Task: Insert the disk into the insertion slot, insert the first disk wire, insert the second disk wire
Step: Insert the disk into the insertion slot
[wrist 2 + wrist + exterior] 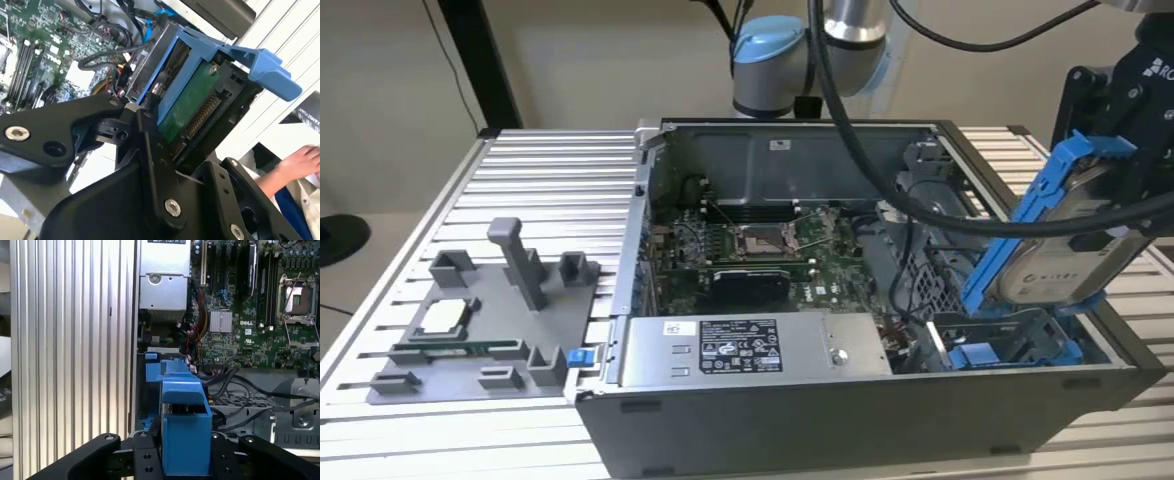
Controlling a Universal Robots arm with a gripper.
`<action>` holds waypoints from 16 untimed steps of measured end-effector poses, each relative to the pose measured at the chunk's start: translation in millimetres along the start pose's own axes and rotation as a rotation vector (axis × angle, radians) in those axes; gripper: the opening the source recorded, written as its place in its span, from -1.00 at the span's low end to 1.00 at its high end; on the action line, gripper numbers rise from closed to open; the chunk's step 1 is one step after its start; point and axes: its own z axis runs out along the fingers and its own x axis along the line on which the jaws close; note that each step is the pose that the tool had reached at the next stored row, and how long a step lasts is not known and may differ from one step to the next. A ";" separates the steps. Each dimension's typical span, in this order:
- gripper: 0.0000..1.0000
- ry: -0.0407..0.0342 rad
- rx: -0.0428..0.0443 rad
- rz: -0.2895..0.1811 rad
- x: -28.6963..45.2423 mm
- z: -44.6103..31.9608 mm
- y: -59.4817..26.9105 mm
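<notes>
Ribbed aluminium desk (547, 170), open grey metal computer case (854, 420). Black end effector (186, 452) clamped on disk (1047, 278), silver metal in blue plastic caddy (983, 275), tilted above case, black cable (987, 228) crossing it.

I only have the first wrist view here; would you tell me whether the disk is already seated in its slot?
Observer: No. In the exterior view the disk hangs tilted, mostly above the computer case, at the exterior view's right.
Operator: Which face shows on the other side?
Observer: In the second wrist view, its green circuit board faces the camera.
Operator: Is anyone nearby?
Observer: A person's hand shows in the second wrist view, apart from the disk.
</notes>
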 end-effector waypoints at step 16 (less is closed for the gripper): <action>1.00 -0.0010 0.0008 0.017 7.7 17.3 10.6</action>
